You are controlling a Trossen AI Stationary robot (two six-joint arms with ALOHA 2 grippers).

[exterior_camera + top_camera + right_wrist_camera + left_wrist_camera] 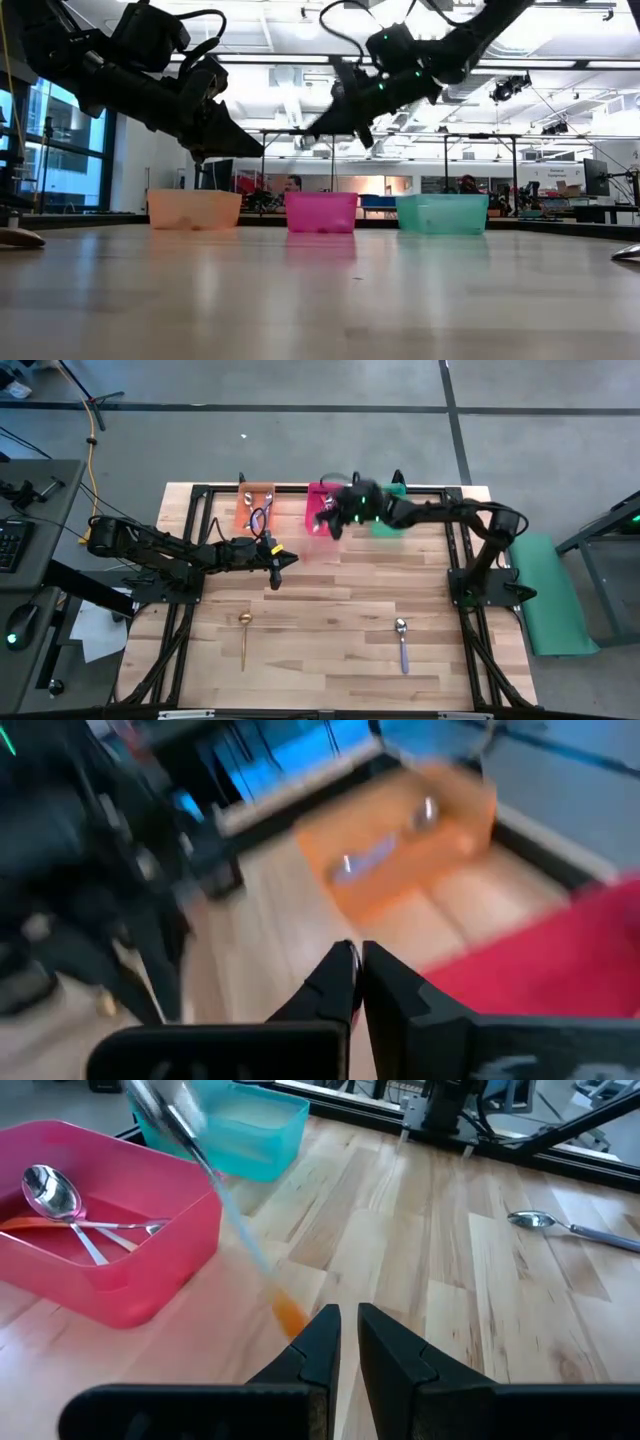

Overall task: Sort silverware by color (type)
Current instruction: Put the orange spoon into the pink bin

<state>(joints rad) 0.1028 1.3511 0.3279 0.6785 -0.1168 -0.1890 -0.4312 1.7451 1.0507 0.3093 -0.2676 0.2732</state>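
Observation:
My right gripper (326,522) hangs over the near edge of the pink bin (318,500), shut on a spoon with an orange-red handle, which shows as a slanting blurred streak (235,1230) in the left wrist view. My left gripper (290,558) waits above the table's middle, its fingers (325,1342) a narrow gap apart with nothing between them. A gold spoon (244,636) lies flat at the near left. A purple-handled spoon (402,644) lies flat at the near right. The pink bin (150,1270) holds two or three spoons (60,1200). More spoons (258,510) lie in the orange bin (243,518). My right gripper is shut on the orange-red-handled spoon, and a sliver of red (356,1008) shows between its fingers. Blur hides which part they have. The spoon is lifted clear of the table and slants down from the gripper, its orange-red end (289,1316) lowest, near my left gripper.
Three translucent bins stand in a row at the table's far edge: orange (195,210), pink (321,212), green (442,214). Black frame rails (200,540) run along both sides of the table. Bare wood (320,630) lies between the two loose spoons.

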